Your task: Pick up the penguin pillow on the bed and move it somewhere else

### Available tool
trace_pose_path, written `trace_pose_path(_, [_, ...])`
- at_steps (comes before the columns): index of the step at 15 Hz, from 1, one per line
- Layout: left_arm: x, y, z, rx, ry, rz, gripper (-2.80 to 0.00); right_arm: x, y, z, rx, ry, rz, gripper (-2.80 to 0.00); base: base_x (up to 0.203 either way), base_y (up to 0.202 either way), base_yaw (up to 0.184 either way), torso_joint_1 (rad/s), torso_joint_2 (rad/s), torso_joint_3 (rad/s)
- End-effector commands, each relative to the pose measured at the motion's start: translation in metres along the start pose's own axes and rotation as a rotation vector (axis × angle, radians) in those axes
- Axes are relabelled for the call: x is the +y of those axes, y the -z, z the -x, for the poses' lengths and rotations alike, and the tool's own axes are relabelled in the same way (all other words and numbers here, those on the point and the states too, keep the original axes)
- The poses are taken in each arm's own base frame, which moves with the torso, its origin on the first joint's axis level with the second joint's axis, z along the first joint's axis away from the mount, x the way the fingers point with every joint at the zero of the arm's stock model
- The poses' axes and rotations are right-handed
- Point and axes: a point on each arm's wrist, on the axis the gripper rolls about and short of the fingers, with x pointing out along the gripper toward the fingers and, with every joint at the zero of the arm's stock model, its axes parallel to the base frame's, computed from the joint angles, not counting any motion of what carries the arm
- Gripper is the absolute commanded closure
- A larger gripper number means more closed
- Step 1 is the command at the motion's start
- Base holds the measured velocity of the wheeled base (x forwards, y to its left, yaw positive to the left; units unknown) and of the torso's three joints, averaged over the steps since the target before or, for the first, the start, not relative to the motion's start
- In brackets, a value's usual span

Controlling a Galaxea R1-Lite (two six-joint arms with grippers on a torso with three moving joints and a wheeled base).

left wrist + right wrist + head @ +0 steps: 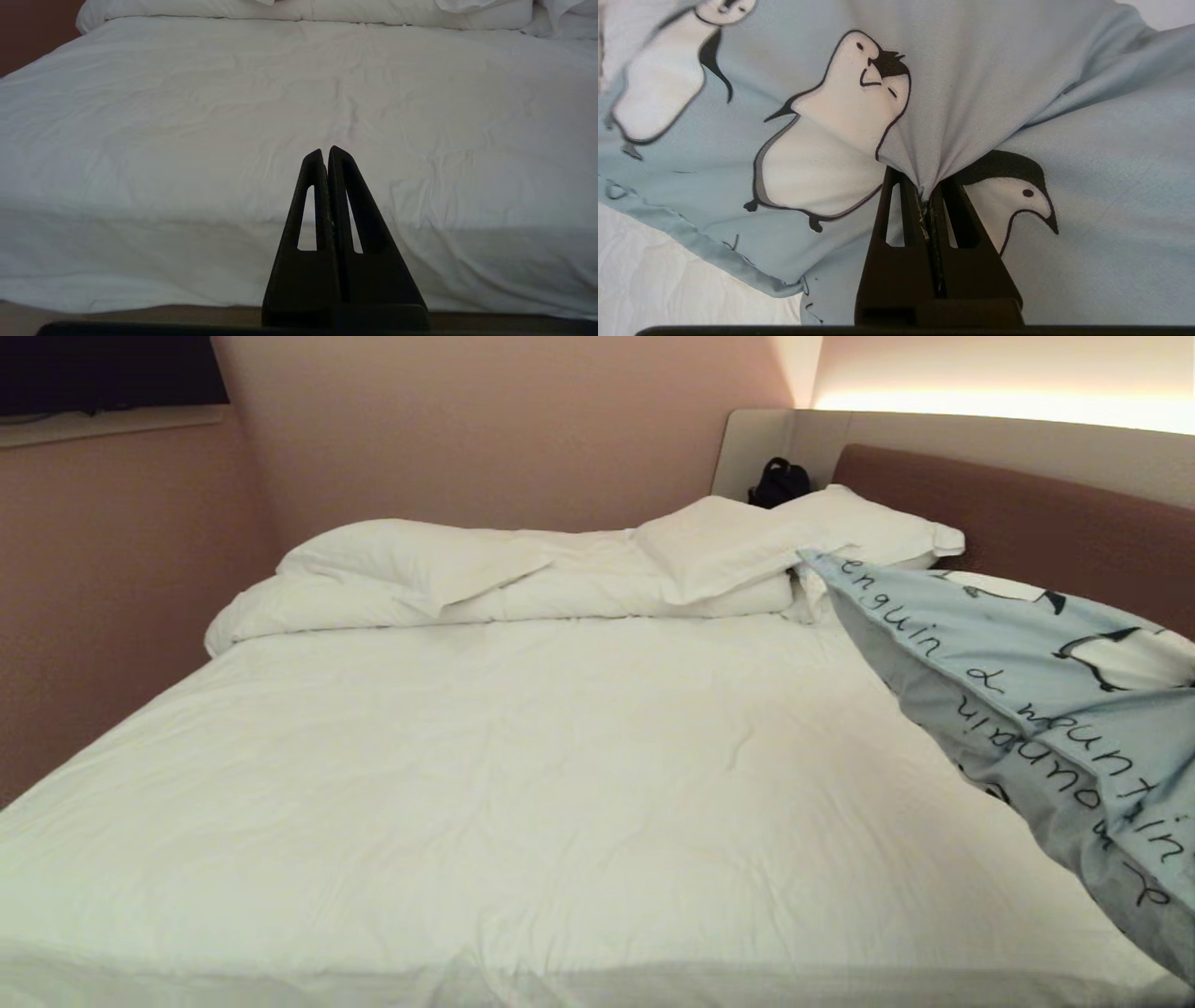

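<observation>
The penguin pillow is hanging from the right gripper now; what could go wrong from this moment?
1. The right gripper pinches only a small fold of fabric of the penguin pillow, so the cloth may slip out.
2. The pillow's far corner reaches the white pillows on the bed; it could drag them.

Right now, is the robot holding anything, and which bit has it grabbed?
Yes: the right gripper pinches a fold of the penguin pillow cover fabric, between printed penguins. The left gripper is shut on nothing.

A wide bed (523, 756) under a wrinkled white duvet (485, 597), with plain white pillows (738, 546) heaped by its headboard (1027, 523).
</observation>
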Motion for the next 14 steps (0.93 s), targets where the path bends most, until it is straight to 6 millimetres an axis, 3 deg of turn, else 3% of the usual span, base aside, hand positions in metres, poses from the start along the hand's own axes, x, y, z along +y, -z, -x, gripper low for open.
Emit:
trace_pose_path(1, [0.000, 0.000, 0.000, -0.001, 0.000, 0.001, 0.00, -0.009, 0.007, 0.017, -0.061, 0.042, -0.001, 0.00, -0.193, 0.000, 0.002, -0.001, 0.01, -0.001])
trace_pose_path(14, [0.000, 0.000, 0.000, -0.002, 0.000, 0.001, 0.00, -0.066, 0.065, 0.068, -0.256, 0.294, 0.024, 0.00, -0.192, 0.000, 0.001, 0.001, 0.00, 0.004])
